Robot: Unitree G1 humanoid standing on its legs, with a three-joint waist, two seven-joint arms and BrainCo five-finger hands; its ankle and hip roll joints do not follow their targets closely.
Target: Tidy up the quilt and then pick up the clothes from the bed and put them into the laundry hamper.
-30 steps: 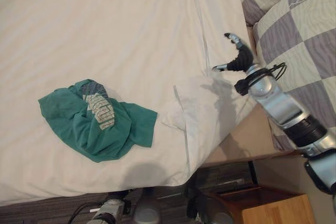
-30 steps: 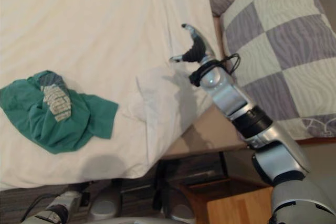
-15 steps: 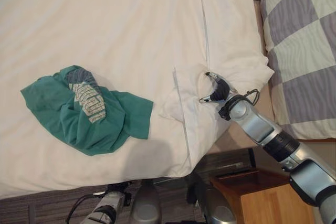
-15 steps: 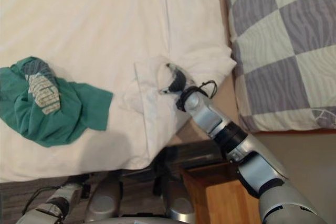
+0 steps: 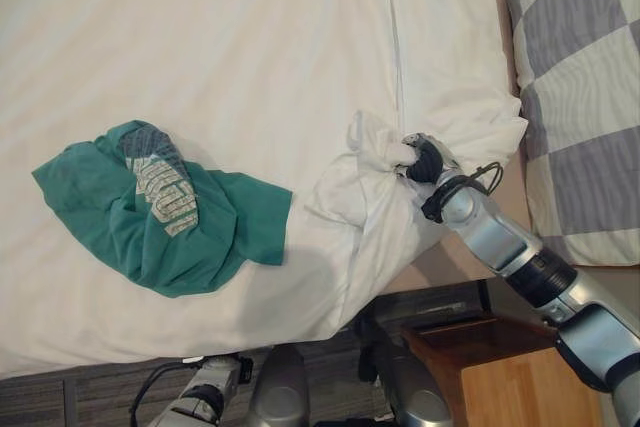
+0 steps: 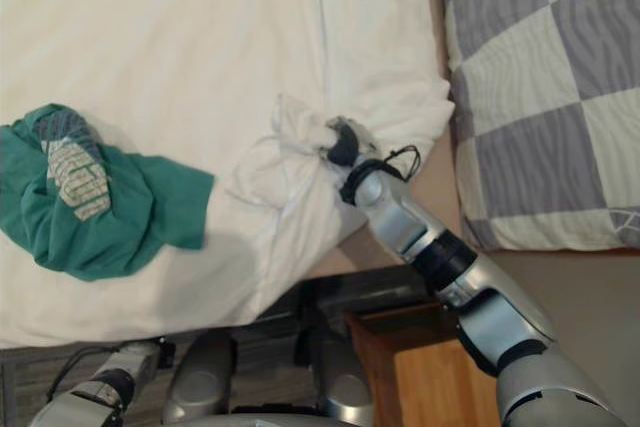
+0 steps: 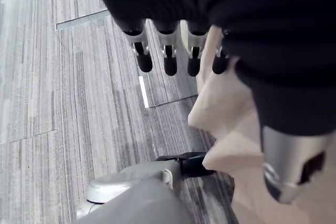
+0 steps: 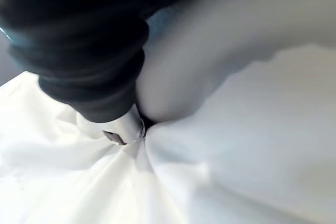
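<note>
A white quilt (image 5: 250,47) covers the bed. Its near right corner (image 5: 362,162) is folded back and bunched into a knot of cloth. My right hand (image 5: 422,159) is closing on that bunch, its fingers buried in the white fabric (image 8: 173,182). A crumpled green T-shirt (image 5: 160,212) with a pale print lies on the quilt to the left, well apart from the hand. My left hand (image 7: 169,56) hangs low beside the bed above the floor, fingers relaxed and holding nothing.
A grey and cream checked pillow (image 5: 585,97) lies at the right. A wooden nightstand (image 5: 500,377) stands below it, by the bed's near right corner. Grey plank floor (image 7: 63,103) runs along the bed's near edge.
My right hand, open over the folded quilt corner earlier, is closing on it and has gathered the cloth into a bunch. The T-shirt has stayed put.
</note>
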